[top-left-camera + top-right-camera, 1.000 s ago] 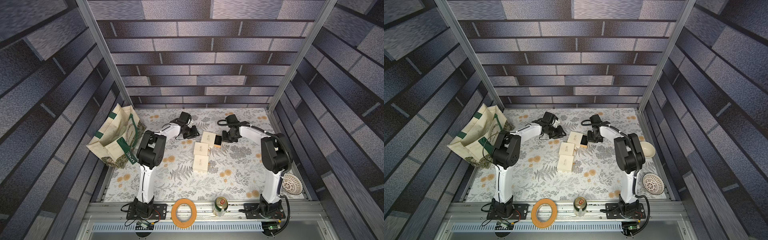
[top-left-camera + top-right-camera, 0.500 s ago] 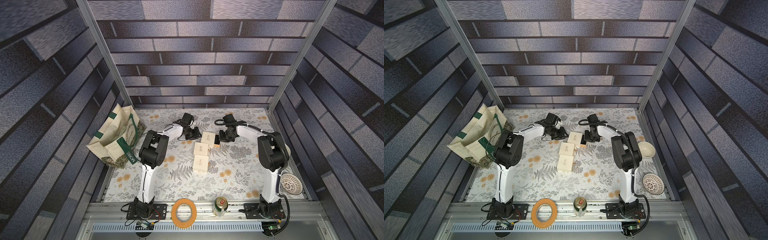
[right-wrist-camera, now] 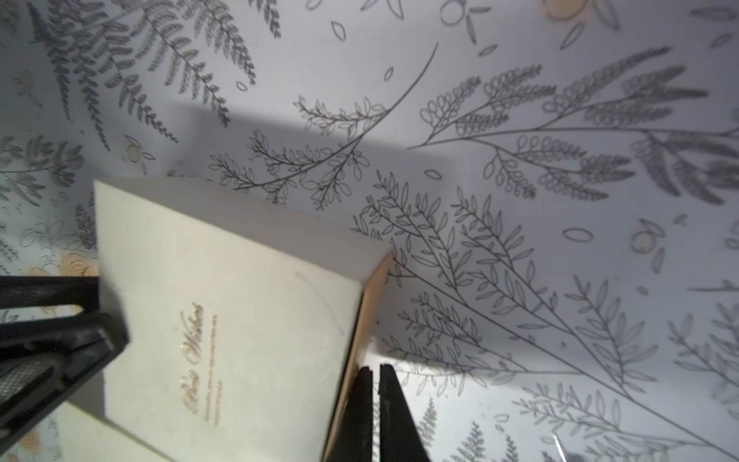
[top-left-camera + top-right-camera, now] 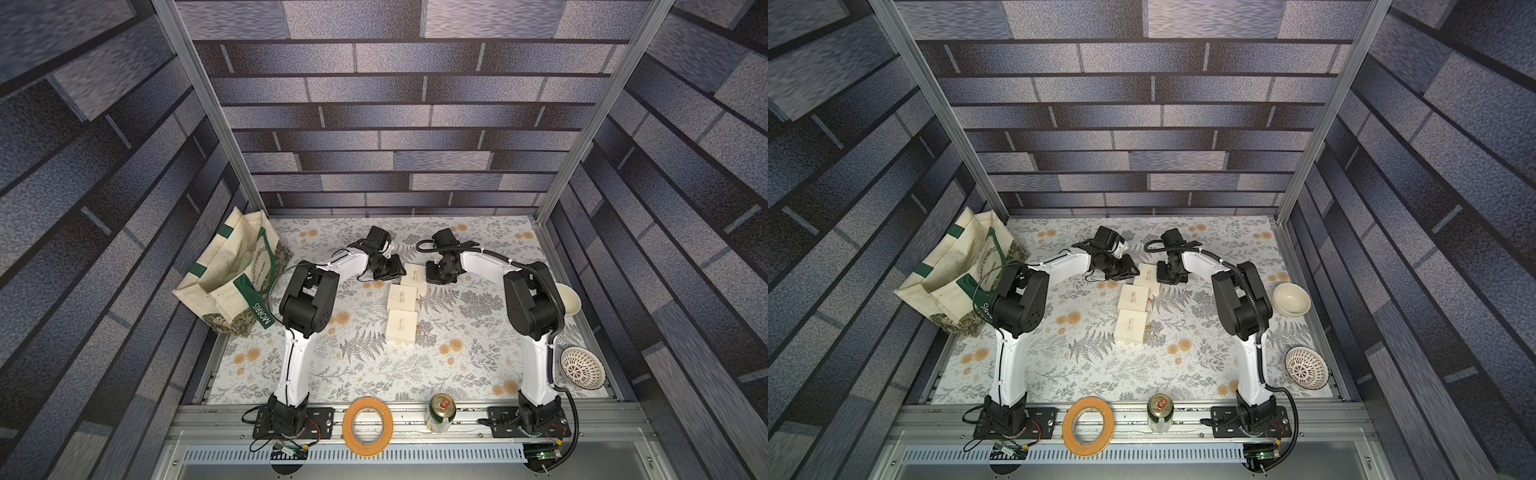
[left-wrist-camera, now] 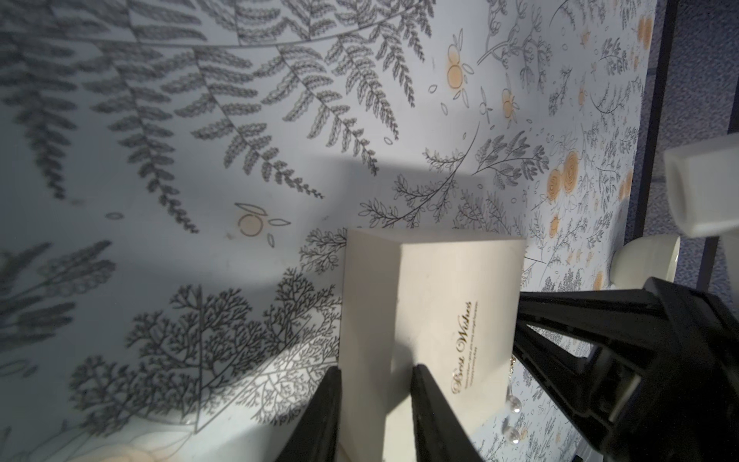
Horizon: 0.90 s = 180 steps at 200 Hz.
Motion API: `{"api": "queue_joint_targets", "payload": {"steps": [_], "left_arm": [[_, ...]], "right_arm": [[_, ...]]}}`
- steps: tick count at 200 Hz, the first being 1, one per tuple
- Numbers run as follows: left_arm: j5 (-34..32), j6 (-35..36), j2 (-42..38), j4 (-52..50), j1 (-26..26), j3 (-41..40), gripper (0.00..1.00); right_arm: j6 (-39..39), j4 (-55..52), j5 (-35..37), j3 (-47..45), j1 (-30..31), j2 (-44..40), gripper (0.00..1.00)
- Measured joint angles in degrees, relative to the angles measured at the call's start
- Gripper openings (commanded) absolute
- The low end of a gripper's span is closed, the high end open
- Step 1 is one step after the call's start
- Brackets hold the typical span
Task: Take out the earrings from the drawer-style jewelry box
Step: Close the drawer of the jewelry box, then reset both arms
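The left gripper has its two black jaws clamped across the thickness of a flat cream cardboard box with gold script on its lid. The right gripper has its jaws pressed together at the opposite end of that box. Whether they pinch anything there cannot be told.

Only the right wrist view shows a tan inner drawer edge at that end. Only the left wrist view shows the two pearl-drop earrings. They are pale shiny beads on thin stems, lying on the floral tablecloth outside the box and just beside its long edge. They sit across the lid from the left jaws, near the right gripper's black body. In both top views they are too small to pick out.

Both top views show two more matching boxes in a row nearer the arm bases. A cream tote bag with green handles stands at the left edge. A plain cream bowl and a patterned bowl sit at the right. An orange tape roll and a drinks can rest on the front rail.
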Motion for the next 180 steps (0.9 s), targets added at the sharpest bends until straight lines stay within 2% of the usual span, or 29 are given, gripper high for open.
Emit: {"api": "queue_joint_targets", "payload": {"steps": [33, 63, 82, 95, 112, 123, 138, 165, 172, 175, 178, 180], "left_arm": [[-0.2, 0.0, 0.1, 0.0, 0.0, 0.3, 0.33], [-2.4, 0.1, -0.2, -0.1, 0.2, 0.2, 0.33], [-6.4, 1.0, -2.6, -1.0, 0.3, -0.7, 0.35], [-9.8, 2.2, -6.4, -1.5, 0.4, -2.2, 0.46], [-14.2, 4.0, -12.9, -1.7, 0.6, -3.8, 0.52], [-16.5, 4.8, -17.3, -1.4, 0.8, -4.4, 0.59], [-19.0, 5.7, -22.8, -0.7, 1.2, -5.1, 0.61], [-21.8, 6.3, -29.0, 1.4, 2.2, -7.8, 0.70], [-22.3, 6.4, -29.9, 1.7, 2.4, -8.8, 0.78], [-22.6, 6.3, -30.2, 1.8, 2.5, -9.4, 0.84], [-22.8, 6.7, -30.5, 1.8, 2.6, -9.8, 0.96], [-22.9, 6.7, -30.7, 1.9, 2.7, -10.2, 0.99]], "right_arm": [[0.0, 0.0, -0.1, 0.9, 0.0, 0.0, 0.14], [-0.3, -0.4, 2.2, 0.9, 0.1, -0.1, 0.31], [-1.0, -1.5, 5.6, 0.3, 0.1, -1.7, 0.42], [-1.8, -2.4, 8.4, -0.9, 0.0, -4.6, 0.49], [-2.4, -3.3, 11.5, -2.9, -0.4, -9.9, 0.60], [-3.4, -3.3, 12.7, -4.5, -1.1, -13.8, 0.64], [-4.3, -3.3, 14.1, -6.7, -2.6, -19.0, 0.67], [-6.2, -3.2, 16.2, -11.3, -5.5, -27.1, 0.72], [-6.7, -3.2, 16.7, -12.6, -6.2, -28.7, 0.79], [-7.3, -3.1, 16.9, -13.3, -6.6, -29.5, 0.83], [-7.3, -3.1, 17.2, -13.8, -6.9, -30.2, 0.88], [-7.4, -3.1, 17.3, -14.2, -7.1, -30.6, 0.90]]}}
